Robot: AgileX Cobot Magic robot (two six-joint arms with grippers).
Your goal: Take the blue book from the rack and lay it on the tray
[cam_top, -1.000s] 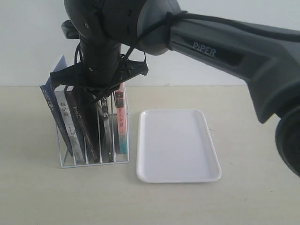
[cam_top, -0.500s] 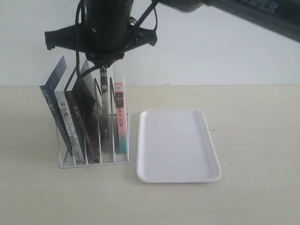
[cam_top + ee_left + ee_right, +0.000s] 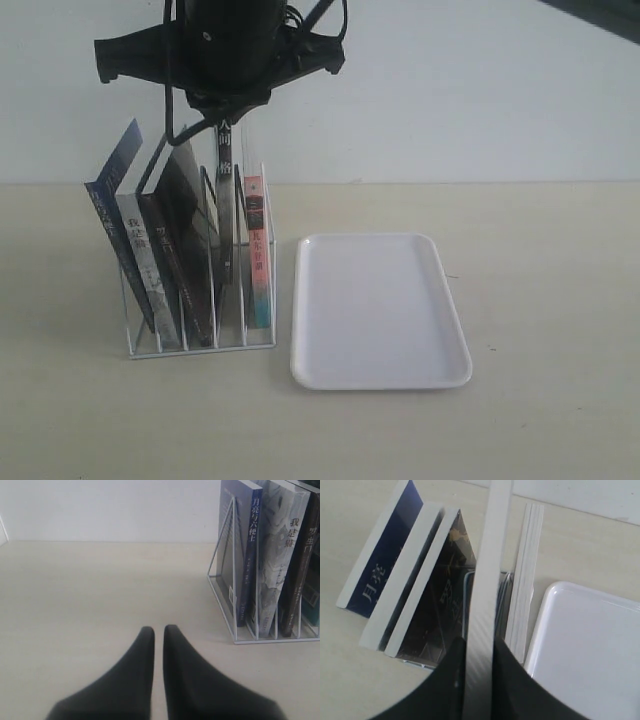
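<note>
The blue book (image 3: 112, 195) leans in the leftmost slot of the white wire rack (image 3: 200, 346); its blue spine (image 3: 250, 555) and cover (image 3: 382, 565) show in both wrist views. My right gripper (image 3: 222, 118) hangs above the rack's middle, shut on a black-spined book (image 3: 225, 195), not the blue one. That book is seen edge-on as white pages (image 3: 487, 570) between the fingers (image 3: 451, 680), and its lower part still sits among the dividers. The white tray (image 3: 380, 372) lies flat to the right of the rack. My left gripper (image 3: 159, 629) is shut, low over the table beside the rack.
Other books fill the rack: a grey-white one (image 3: 140, 260), a dark one (image 3: 185, 250) and a pink-and-teal-spined one (image 3: 257, 250) nearest the tray. The beige table (image 3: 540, 300) runs back to a white wall. The tray's corner (image 3: 590, 650) lies close by the rack.
The right arm has risen above the rack, drawing the black-spined book upward in its slot. The blue book and the tray have not moved.
</note>
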